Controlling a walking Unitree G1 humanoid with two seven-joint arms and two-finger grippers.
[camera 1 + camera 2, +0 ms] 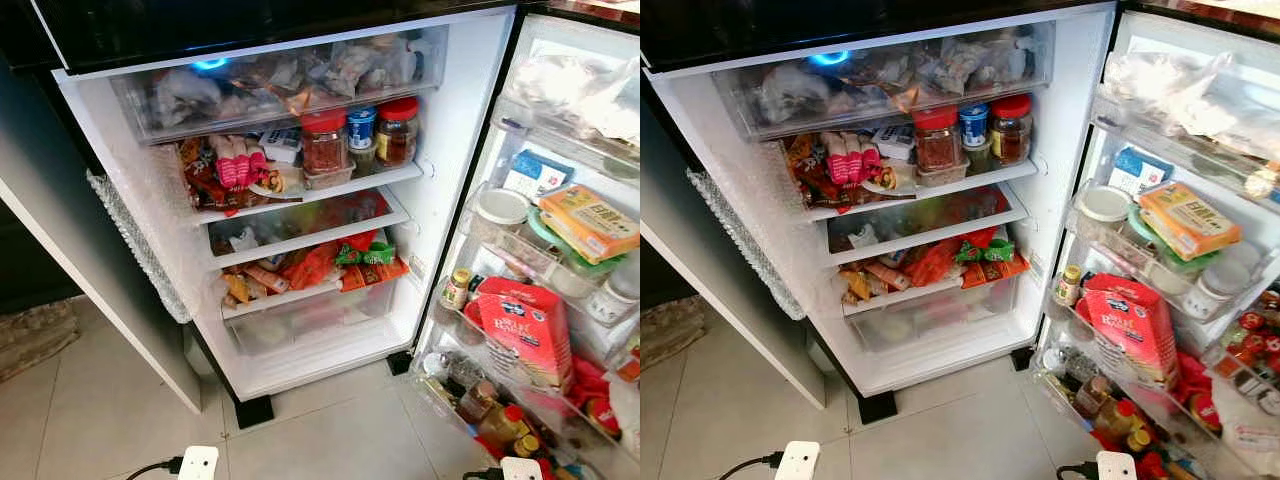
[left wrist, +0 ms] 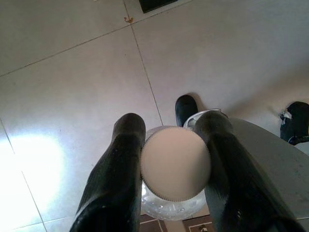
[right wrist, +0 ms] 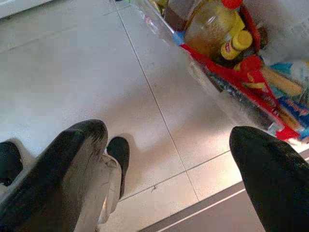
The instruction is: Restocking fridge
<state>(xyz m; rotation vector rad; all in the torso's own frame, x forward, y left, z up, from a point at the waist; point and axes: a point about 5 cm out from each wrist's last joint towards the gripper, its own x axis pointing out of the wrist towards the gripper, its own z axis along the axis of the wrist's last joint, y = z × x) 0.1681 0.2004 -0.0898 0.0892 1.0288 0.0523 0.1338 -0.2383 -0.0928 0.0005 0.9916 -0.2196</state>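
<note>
The left end effector (image 2: 169,169) clamps a clear jar (image 2: 175,193) just under its beige ribbed lid, low over the floor (image 2: 72,96) before the open fridge (image 1: 300,200); likely rigid, slippery, breakable, while the right end effector (image 3: 169,159) gapes empty

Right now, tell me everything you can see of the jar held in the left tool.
The clear jar with a round beige lid sits clamped between the two long black fingers of the left tool, which press on opposite sides of the lid. The lid looks like matte plastic with a finely ribbed rim. Below it bulges a transparent, dimpled body, glass or plastic, contents unclear. The wrist view looks straight down on the lid, so the jar seems upright, held above the pale tiled floor.
</note>
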